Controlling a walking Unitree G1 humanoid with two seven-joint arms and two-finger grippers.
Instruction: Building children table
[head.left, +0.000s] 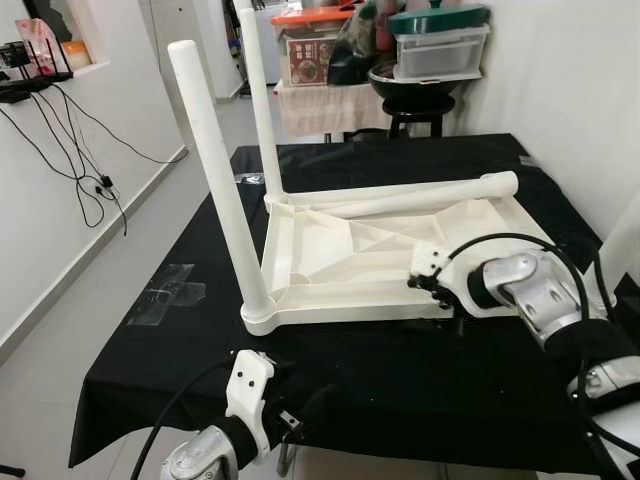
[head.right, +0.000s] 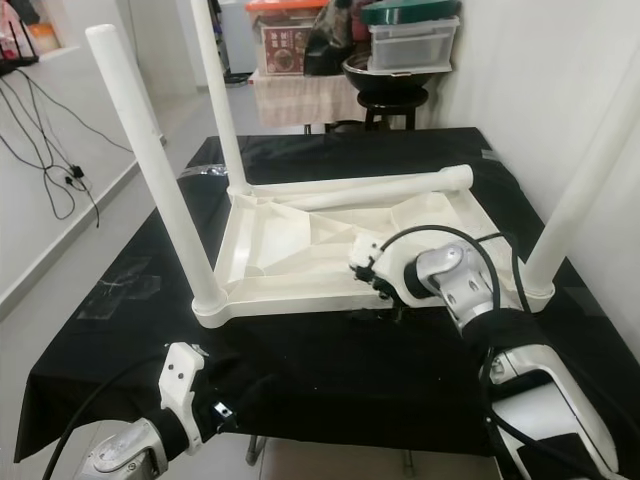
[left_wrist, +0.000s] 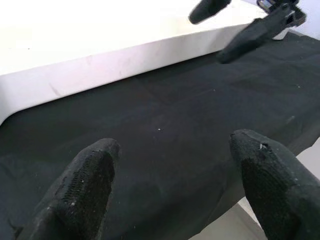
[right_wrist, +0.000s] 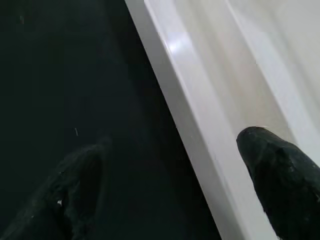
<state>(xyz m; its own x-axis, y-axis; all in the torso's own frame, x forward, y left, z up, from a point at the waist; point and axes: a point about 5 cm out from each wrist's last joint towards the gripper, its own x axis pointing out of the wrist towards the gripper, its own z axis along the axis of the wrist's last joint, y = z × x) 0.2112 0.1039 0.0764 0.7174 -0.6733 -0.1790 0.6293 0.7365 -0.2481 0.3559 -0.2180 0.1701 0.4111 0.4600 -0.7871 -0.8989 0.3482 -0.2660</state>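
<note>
Right hand (right_wrist: 165, 185) straddles the upturned white table (head.left: 340, 250) near rim, fingers apart, gripping nothing.

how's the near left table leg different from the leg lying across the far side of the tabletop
The near left leg stands upright, seated in a corner of the upturned tabletop; the loose leg lies flat across the far rim. The upright leg's free end points up; the loose leg's rounded end points to the robot's right. Both are plain white round tubes that look alike in thickness.
</note>
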